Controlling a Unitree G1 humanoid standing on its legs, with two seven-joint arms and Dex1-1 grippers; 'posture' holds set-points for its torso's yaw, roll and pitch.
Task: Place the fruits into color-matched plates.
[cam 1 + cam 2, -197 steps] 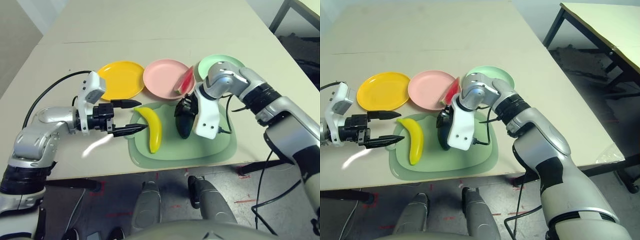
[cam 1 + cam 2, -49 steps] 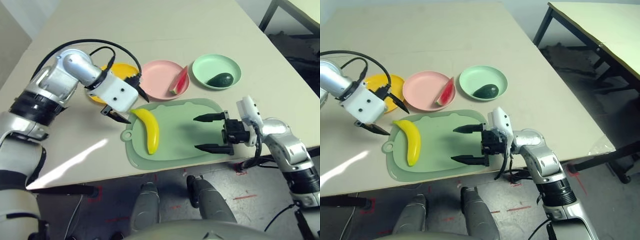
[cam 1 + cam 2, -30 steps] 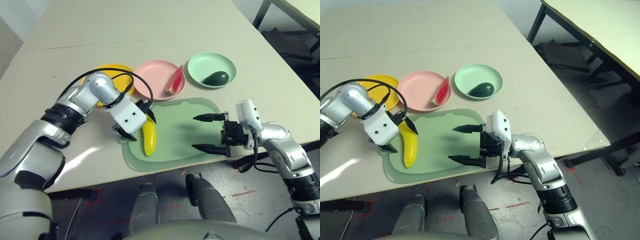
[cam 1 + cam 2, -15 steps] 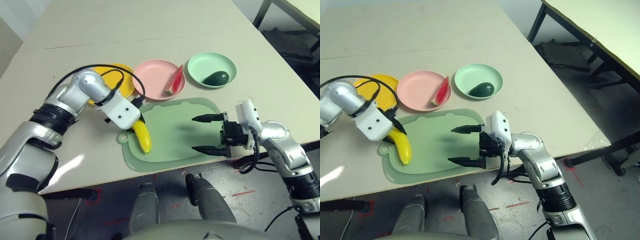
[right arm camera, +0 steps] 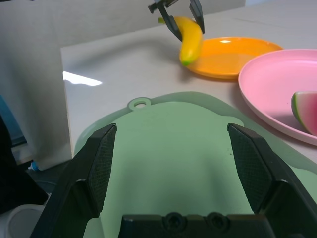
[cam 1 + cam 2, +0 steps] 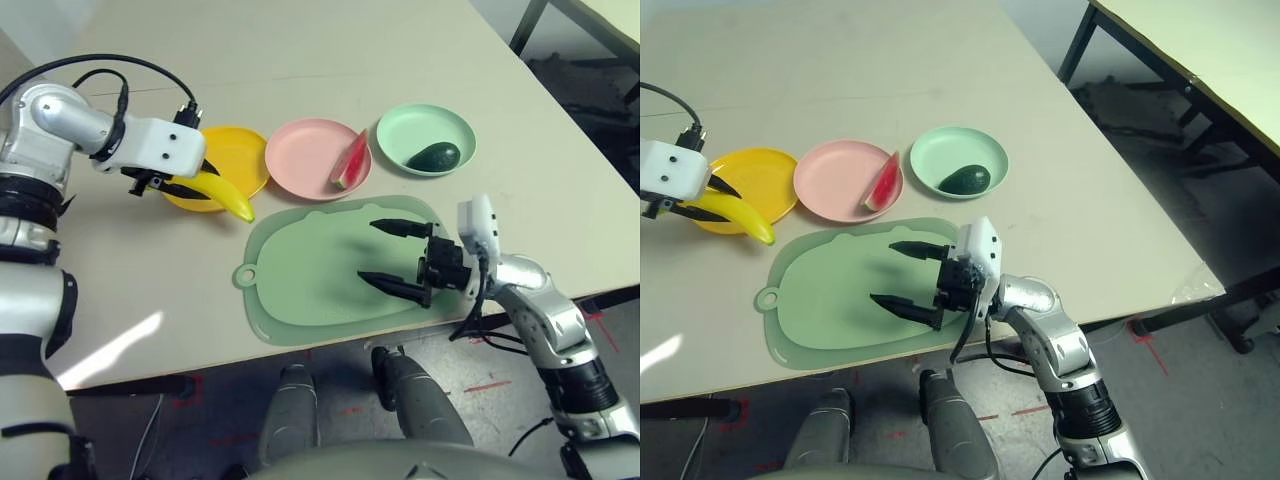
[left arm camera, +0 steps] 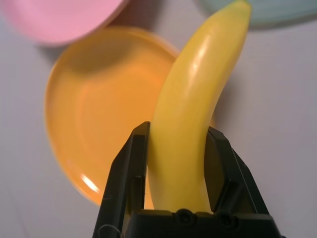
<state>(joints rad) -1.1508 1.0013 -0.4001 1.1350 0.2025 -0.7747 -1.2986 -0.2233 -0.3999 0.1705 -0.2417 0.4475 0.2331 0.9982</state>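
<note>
Banana is off the mat now, my left hand gripping it over the yellow plate; right hand spread wide.

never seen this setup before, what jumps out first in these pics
The yellow banana stands out first: the left gripper holds it lifted over the near edge of the yellow-orange plate, at the table's left. Beside that plate, the watermelon wedge lies in the pink plate and the dark avocado in the mint green plate. Nearer the robot, the right gripper hangs open over the pale green mat.
</note>
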